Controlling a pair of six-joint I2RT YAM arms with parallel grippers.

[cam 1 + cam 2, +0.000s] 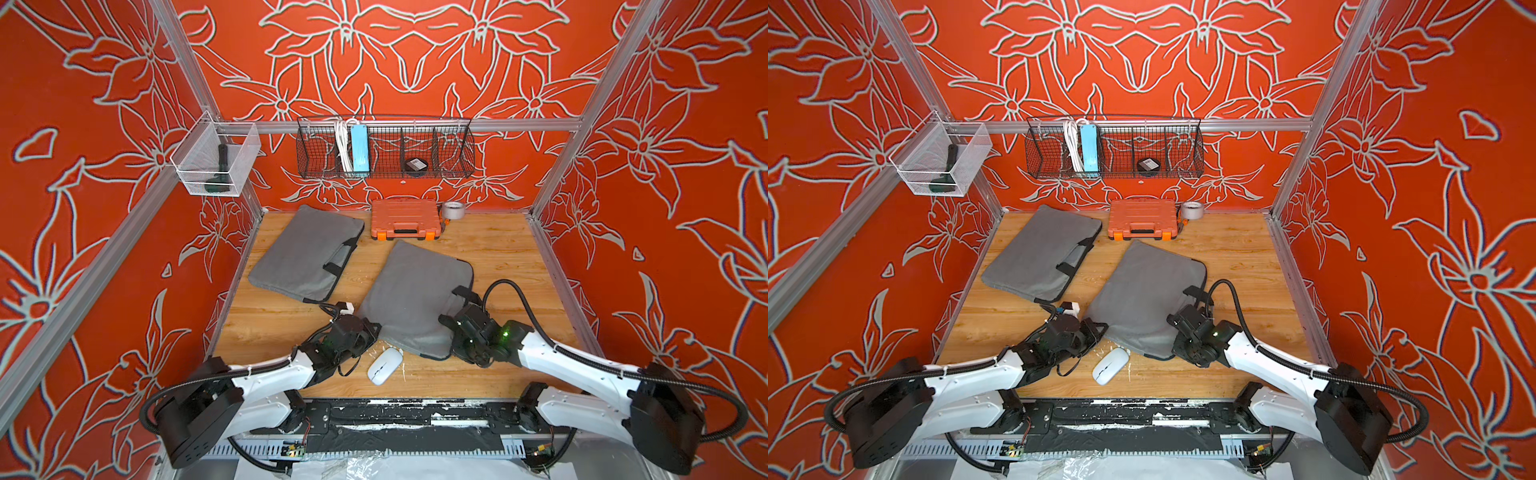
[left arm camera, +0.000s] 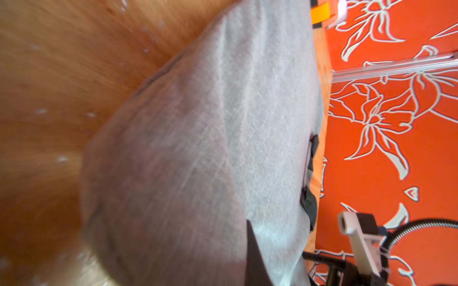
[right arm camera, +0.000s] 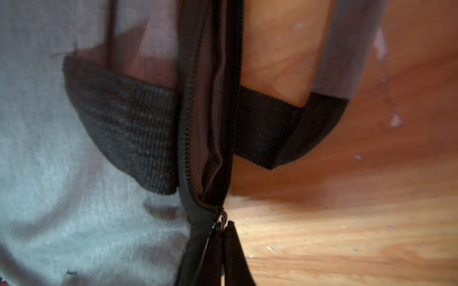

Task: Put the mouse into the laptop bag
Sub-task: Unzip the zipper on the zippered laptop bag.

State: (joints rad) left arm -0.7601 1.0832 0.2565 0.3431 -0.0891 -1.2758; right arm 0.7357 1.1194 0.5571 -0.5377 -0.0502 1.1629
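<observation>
One mouse (image 1: 384,365) on the table (image 1: 498,249) near the left tool (image 1: 372,329) (grip hard to tell), right tool (image 3: 224,230) pinched on a zip (image 3: 221,217), two grey bags (image 1: 415,291).

Two grey bags: a left bag (image 1: 305,253) and a middle bag (image 1: 415,295). One mouse (image 1: 385,365). One orange case (image 1: 405,218). One tape roll (image 1: 453,209). Two baskets: a white basket (image 1: 245,166), a black basket (image 1: 453,158). One power strip (image 1: 359,147).

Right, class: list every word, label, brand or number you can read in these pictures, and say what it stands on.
None can be read.
The label on the black round thing in the wire basket: too small to read.
</observation>
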